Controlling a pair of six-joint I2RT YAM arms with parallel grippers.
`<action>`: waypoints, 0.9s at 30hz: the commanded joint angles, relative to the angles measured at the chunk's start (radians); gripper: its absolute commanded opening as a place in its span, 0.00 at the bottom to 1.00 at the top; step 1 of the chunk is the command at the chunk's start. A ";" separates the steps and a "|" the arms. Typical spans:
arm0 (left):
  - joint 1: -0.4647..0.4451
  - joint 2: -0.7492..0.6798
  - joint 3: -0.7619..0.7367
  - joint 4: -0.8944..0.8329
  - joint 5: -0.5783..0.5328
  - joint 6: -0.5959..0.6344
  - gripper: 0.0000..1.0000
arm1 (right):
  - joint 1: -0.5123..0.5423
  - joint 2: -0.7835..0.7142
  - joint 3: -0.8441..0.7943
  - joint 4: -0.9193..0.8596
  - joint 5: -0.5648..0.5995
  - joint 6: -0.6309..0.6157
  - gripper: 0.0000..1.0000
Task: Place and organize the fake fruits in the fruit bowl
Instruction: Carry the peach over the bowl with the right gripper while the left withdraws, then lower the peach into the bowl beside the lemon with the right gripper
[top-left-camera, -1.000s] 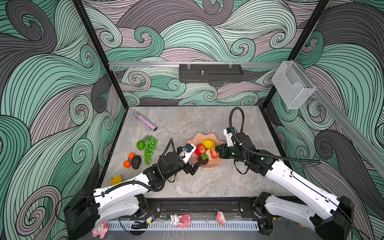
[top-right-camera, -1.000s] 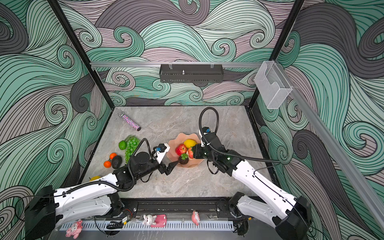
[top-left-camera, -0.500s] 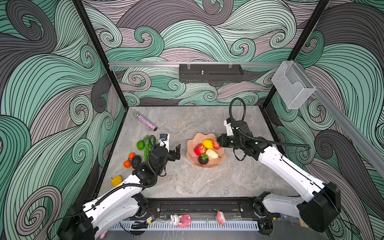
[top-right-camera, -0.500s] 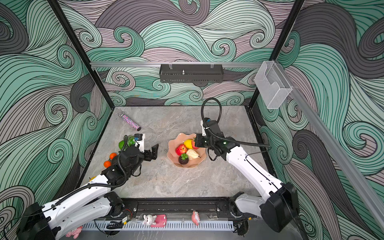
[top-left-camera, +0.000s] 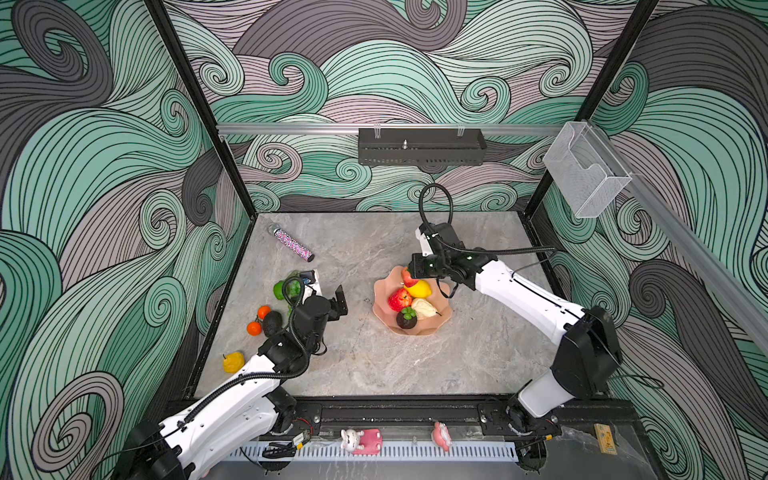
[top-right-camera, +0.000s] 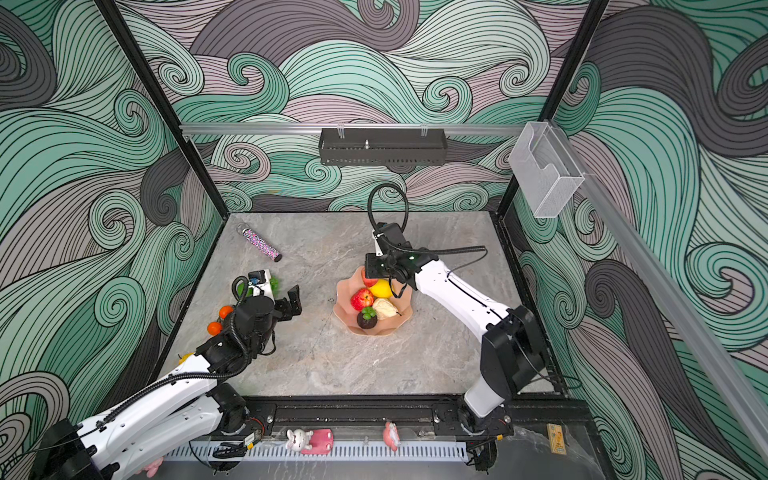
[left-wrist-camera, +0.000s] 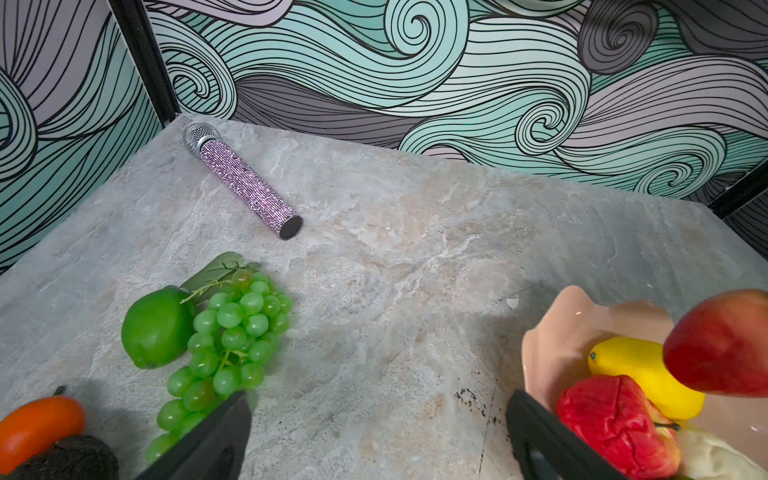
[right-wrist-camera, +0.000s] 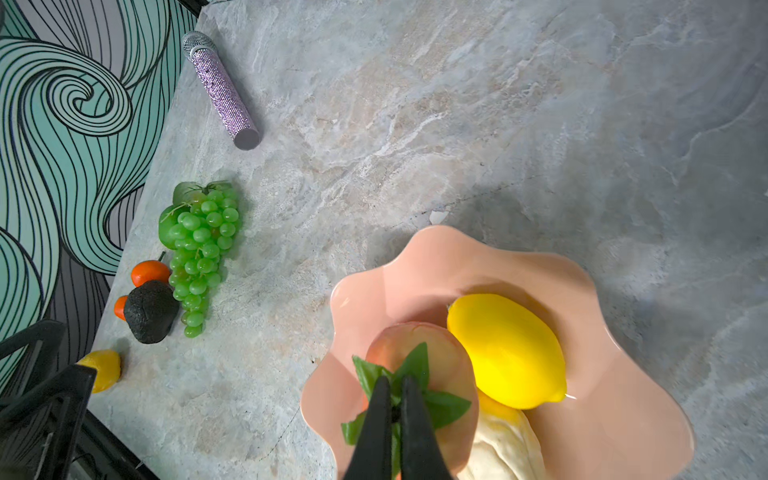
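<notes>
Bowl (right-wrist-camera: 415, 266): lemon (right-wrist-camera: 507, 349), apple (top-left-camera: 399, 299), pear (top-left-camera: 424, 308), mangosteen (top-left-camera: 406, 320); leafy red fruit (left-wrist-camera: 723, 345) gripped.

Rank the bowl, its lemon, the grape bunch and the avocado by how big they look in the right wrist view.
Largest: bowl
Then lemon and grape bunch, about alike; the lemon sits nearer the camera
Smallest: avocado

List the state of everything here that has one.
Salmon-pink scalloped bowl: upright, partly filled.
Right tool: shut on leafy red plastic fruit's leaves, over the bowl.
Left tool: open, empty.
Green plastic grape bunch: lying on table.
Sparkly purple microphone: lying on its side.
</notes>
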 joint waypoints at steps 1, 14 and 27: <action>0.009 -0.014 0.014 -0.030 -0.036 -0.029 0.97 | 0.009 0.051 0.052 -0.004 0.024 -0.059 0.07; 0.019 -0.013 0.013 -0.038 -0.044 -0.038 0.97 | 0.010 0.255 0.233 -0.092 0.062 -0.130 0.06; 0.030 0.016 0.017 -0.029 -0.021 -0.041 0.97 | 0.016 0.296 0.204 -0.090 0.046 -0.117 0.07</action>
